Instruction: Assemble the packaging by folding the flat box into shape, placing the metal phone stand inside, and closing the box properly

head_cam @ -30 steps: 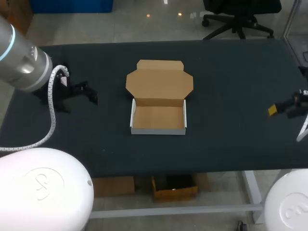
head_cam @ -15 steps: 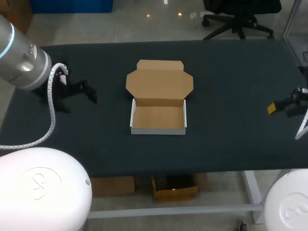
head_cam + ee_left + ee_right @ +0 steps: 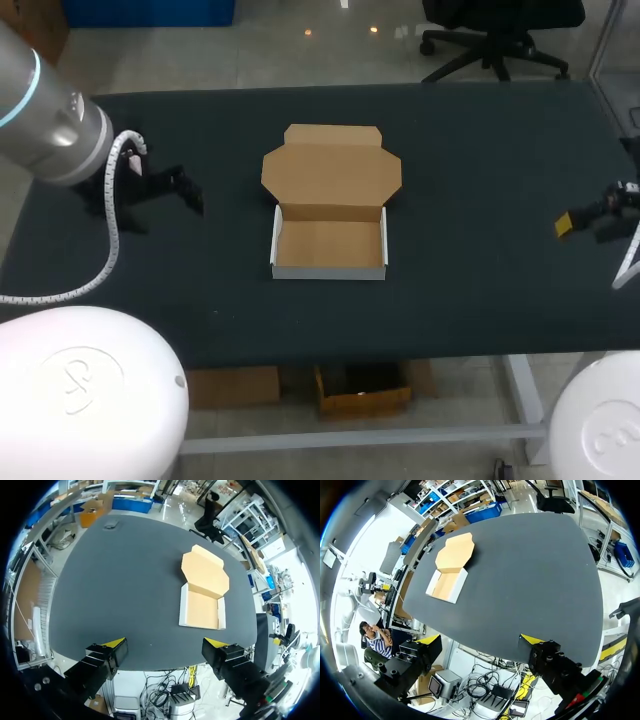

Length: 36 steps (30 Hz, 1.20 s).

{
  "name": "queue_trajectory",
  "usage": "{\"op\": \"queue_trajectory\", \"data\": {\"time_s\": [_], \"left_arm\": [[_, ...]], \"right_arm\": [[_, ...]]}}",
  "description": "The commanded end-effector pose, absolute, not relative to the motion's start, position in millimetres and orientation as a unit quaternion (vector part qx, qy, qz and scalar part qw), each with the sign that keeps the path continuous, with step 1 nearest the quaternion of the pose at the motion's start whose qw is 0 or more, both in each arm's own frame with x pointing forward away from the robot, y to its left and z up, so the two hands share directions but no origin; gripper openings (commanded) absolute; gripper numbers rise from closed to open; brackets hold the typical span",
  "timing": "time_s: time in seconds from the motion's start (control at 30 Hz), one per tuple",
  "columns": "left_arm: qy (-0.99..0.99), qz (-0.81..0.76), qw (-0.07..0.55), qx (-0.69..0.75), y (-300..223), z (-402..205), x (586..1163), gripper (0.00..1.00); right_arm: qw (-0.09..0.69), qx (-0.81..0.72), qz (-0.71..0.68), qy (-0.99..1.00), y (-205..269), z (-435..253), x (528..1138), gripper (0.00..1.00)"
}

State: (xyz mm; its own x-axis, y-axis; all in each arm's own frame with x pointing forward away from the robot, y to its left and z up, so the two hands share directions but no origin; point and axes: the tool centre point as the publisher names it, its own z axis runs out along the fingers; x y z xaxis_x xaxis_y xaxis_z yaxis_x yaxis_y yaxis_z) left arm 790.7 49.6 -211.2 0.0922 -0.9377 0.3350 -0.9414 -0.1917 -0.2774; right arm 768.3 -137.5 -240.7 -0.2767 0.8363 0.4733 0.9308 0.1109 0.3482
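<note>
The cardboard box [image 3: 329, 243] stands folded into a tray at the table's middle, its brown lid flap [image 3: 331, 166] lying open and flat behind it. The box is empty in the head view. It also shows in the left wrist view [image 3: 202, 609] and the right wrist view [image 3: 447, 582], well ahead of each gripper. A small grey object [image 3: 111, 525], perhaps the phone stand, lies at the table's far left; my left arm hides it in the head view. My left gripper [image 3: 162, 647] [image 3: 165, 190] hangs open above the table's left side. My right gripper [image 3: 481, 640] [image 3: 585, 222] is open near the right edge.
The dark table [image 3: 470, 180] carries nothing else that I can see. Its front edge [image 3: 400, 350] runs close below the box. My left arm's white cable [image 3: 112, 235] hangs over the table's left part.
My left arm has shifted slightly, its gripper staying about where it was. The right gripper has barely moved. The box has not moved.
</note>
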Motion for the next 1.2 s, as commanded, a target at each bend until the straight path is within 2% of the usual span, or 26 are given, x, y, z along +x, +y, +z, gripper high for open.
{"op": "queue_trajectory", "data": {"time_s": [0.03,0.63,1.2], "left_arm": [[-0.634,0.211,0.000,0.744,45,-211,799,1.00],[-0.620,0.185,-0.018,0.762,48,-209,800,1.00],[-0.610,0.174,-0.010,0.773,52,-212,804,1.00]], "right_arm": [[0.081,-0.595,-0.299,-0.741,-138,-239,768,1.00],[0.070,-0.614,-0.270,-0.738,-143,-231,765,1.00],[0.063,-0.626,-0.251,-0.735,-152,-231,774,1.00]]}}
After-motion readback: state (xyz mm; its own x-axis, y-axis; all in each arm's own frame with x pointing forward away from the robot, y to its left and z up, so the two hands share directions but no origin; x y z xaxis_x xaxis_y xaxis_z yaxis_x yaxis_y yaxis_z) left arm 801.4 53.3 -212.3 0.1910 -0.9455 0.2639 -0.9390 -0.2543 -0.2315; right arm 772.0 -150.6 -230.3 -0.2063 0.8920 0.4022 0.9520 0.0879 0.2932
